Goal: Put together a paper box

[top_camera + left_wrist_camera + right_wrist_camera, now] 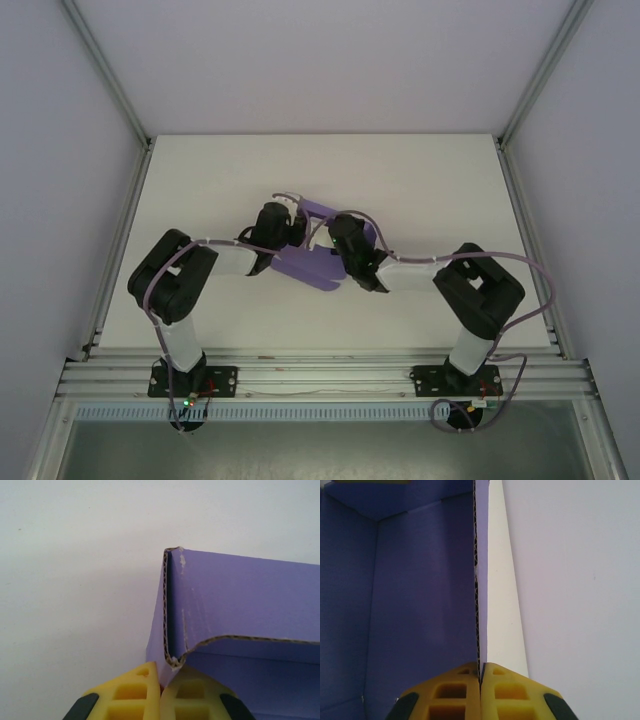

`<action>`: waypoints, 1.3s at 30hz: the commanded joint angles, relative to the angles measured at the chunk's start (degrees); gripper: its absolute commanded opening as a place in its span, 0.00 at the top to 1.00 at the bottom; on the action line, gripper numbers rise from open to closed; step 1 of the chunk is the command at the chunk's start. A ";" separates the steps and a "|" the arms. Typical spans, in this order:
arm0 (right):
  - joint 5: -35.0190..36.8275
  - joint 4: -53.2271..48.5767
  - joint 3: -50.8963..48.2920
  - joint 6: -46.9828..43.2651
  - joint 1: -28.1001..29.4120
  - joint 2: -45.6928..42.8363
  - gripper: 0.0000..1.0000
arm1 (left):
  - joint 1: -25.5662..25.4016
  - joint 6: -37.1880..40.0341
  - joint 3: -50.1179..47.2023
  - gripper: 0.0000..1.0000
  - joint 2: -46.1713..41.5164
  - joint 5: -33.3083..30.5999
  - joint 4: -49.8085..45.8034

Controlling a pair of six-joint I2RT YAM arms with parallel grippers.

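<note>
White desk (200, 190), centre: the paper box (312, 266), half-formed, lies between your two arms. Here your left jaws pinch a folded wall corner, and your right jaws clamp a side panel seen edge-on. This likely steadies both walls while folds are set.

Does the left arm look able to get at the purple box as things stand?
Probably yes: the left gripper looks closed on a folded wall edge of the paper box, nothing between.
</note>
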 commanded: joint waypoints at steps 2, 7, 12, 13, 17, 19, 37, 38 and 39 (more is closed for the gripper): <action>-2.07 -7.01 1.18 6.87 0.57 -3.44 0.78 | -0.83 2.37 -0.13 1.00 0.55 -0.80 1.74; -7.53 -20.71 2.93 19.23 -0.22 -13.27 0.37 | -1.70 4.97 -2.08 1.00 -1.04 -0.82 2.21; -22.21 -28.58 0.77 35.37 -3.41 -23.92 0.00 | -2.70 5.84 -4.05 1.00 -1.69 1.52 4.24; -26.59 -29.50 0.76 39.02 -5.38 -25.39 0.00 | -2.74 5.69 -4.46 1.00 -1.73 3.01 4.80; -39.01 -32.69 5.80 54.51 -13.83 -23.36 0.00 | -3.38 6.33 -4.61 1.00 -1.35 7.85 4.82; -44.24 -36.83 11.29 60.24 -16.90 -18.22 0.00 | -4.08 6.95 -4.44 1.00 -1.05 7.71 4.39; -51.10 -48.19 26.34 60.49 -19.54 8.09 0.18 | -4.72 7.17 -2.86 1.00 0.60 8.66 2.33; -50.06 -47.86 25.45 60.84 -19.60 8.30 0.19 | -4.74 6.89 -2.98 1.00 0.69 8.68 2.67; -49.27 -47.85 24.70 61.03 -19.56 8.43 0.20 | -4.72 6.51 -3.00 1.00 0.82 8.66 2.95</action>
